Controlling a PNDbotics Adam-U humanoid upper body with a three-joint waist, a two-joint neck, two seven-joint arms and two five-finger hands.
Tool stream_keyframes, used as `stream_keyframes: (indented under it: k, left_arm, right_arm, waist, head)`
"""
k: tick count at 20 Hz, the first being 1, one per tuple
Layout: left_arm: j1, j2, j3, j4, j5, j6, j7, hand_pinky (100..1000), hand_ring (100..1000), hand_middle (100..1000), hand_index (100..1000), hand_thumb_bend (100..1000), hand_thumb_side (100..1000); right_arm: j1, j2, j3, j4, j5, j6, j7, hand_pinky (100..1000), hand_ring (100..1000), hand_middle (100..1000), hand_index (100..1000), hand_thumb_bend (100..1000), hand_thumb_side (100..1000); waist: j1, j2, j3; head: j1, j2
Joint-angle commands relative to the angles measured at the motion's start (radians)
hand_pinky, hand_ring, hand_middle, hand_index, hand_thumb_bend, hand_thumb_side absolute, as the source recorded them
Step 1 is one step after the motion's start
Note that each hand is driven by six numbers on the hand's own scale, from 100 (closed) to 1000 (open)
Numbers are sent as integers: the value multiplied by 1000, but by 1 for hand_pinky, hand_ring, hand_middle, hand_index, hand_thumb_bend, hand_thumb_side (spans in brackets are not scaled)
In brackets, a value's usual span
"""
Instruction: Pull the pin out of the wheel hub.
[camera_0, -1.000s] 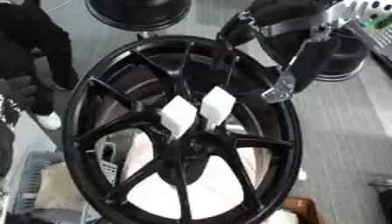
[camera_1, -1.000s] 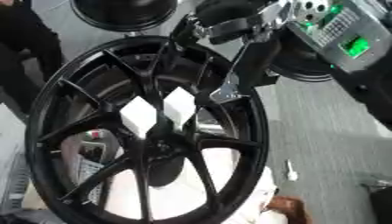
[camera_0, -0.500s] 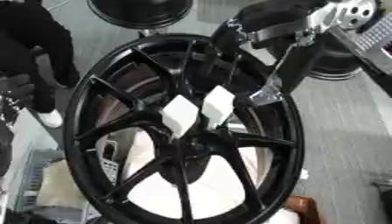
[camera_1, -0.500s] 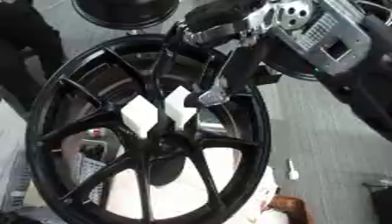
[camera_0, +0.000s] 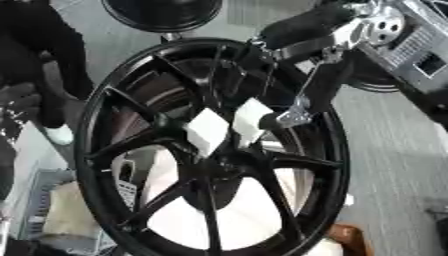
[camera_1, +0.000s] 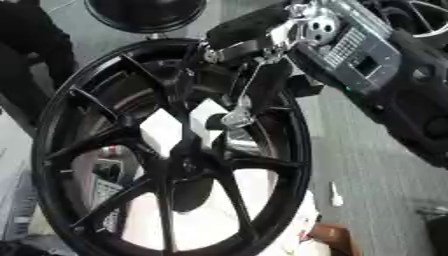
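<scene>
where the view begins on the left, a person in black clothes (camera_0: 39, 60) stands beside the wheel, and the robot's left hand (camera_0: 19, 100) shows at the left edge, close to the rim but i cannot tell if it touches it.

in the middle lies the black wheel hub (camera_0: 210, 150), flat and face up, with thin spokes which go from the centre to the rim. through the spokes some pale things and a small dark device are visible below the wheel, low on the left. two white cubes (camera_0: 208, 131) sit near the centre, one just beside the other; the right one (camera_0: 251, 120) is near the fingertips of the robot. the pin itself i cannot make out with certainty; only a small silver piece (camera_0: 293, 117) shows just right of the cubes.

at the far side, above the wheel, lies another dark round wheel (camera_0: 162, 10).

from the upper right comes the right hand (camera_1: 254, 75), black with silver joints, reaching over the rim. its fingers (camera_0: 302, 30) are curled down toward the cubes, but if they grasp something or are only bent, i cannot tell. right of the wheel the floor (camera_0: 394, 165) is grey.
</scene>
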Motion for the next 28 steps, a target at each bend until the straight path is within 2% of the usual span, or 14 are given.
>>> stream_keyframes:
  k: [1, 13, 18, 22, 25, 28]
  left_arm:
    - [-13, 5, -1, -12, 3, -2, -4, 903, 861, 811, 796, 100, 843]
    - [-19, 2, -3, -11, 2, -2, -7, 903, 861, 810, 797, 100, 845]
    - [-22, 1, -5, -12, 1, -2, -9, 903, 861, 809, 797, 100, 846]
    - [-23, 1, -5, -12, 2, -2, -10, 903, 861, 809, 797, 100, 845]
    - [-24, 1, -5, -12, 3, -2, -10, 903, 861, 809, 796, 100, 845]
    - [-24, 1, -5, -12, 4, -2, -10, 903, 861, 809, 796, 100, 845]
  right_arm:
    - [-7, -16, -6, 9, -5, -42, 30, 891, 815, 752, 836, 294, 516]
    - [11, -9, 1, 41, 12, -80, 30, 892, 816, 749, 838, 331, 424]
    - [13, 0, 2, 57, 17, -84, 30, 891, 813, 745, 834, 313, 430]
    - [12, 7, 3, 64, 20, -88, 30, 890, 811, 733, 813, 307, 396]
    - [12, 11, 3, 69, 23, -93, 30, 889, 807, 708, 793, 302, 361]
    - [11, 13, 5, 73, 26, -99, 30, 884, 792, 634, 742, 295, 322]
  waist:
    - [7, -13, 1]
    - [7, -1, 7]
    - [6, 3, 10]
    - [6, 4, 11]
    - [6, 3, 12]
    - [7, 3, 12]
  head:
    - [-5, 5]
    - [-16, 5]
    - [-18, 5]
    - [-17, 5]
    - [-17, 5]
    - [-17, 5]
